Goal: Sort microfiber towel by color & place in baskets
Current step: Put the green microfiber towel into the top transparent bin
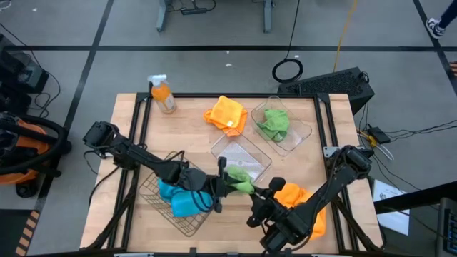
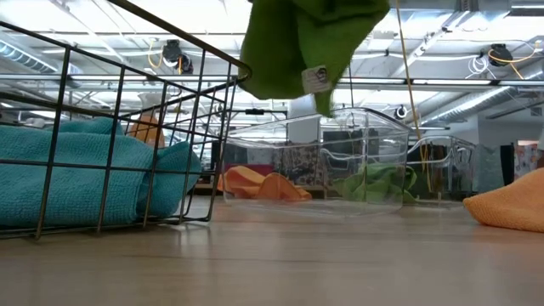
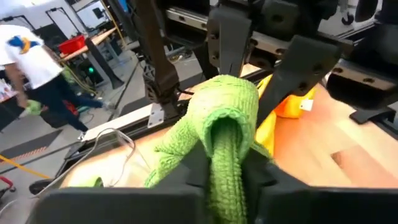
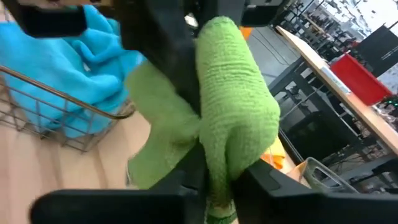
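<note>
Green towel hangs off the desk near centre, between wire basket w/ blue towels on the left and an orange towel near right. Left pincer & right pincer both closed on it: each wrist view shows cloth pinched between that arm's fingers, bunched over the tips. Looks like a handover.

Second green towel already in far-right clear tub; middle clear tub holds nothing visible. Another orange towel lies far centre on the desk. Spray bottle far left, not part of the sort.

Handling, est.: light, limp, fuzzy, not fragile; drapes & may snag on mesh. Grip a bunched fold, not a loose edge.
</note>
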Motion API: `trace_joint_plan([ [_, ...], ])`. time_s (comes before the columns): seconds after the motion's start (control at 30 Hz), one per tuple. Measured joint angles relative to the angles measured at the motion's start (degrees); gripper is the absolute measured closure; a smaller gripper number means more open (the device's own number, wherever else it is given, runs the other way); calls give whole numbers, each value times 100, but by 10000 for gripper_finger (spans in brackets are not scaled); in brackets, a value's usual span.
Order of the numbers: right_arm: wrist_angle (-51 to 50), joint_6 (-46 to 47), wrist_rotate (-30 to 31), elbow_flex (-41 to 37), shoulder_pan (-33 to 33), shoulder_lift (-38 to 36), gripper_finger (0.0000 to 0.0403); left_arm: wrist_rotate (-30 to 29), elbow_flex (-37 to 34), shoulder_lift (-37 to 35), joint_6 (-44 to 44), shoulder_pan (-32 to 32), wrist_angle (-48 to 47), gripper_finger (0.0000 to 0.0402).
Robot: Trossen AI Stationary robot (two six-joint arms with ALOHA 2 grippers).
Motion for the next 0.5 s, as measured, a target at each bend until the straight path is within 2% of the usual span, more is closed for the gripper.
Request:
trace_joint_plan([
  [0.07,63,116,61,0,76,0,325,2,-2,-47,-35,-4,36,379],
  [0.33,61,413,19,2,368,-250,217,-2,-2,-160,63,-85,421,377],
  [0.5,27,708,16,2,621,-521,170,60,-2,-158,209,-58,602,378],
])
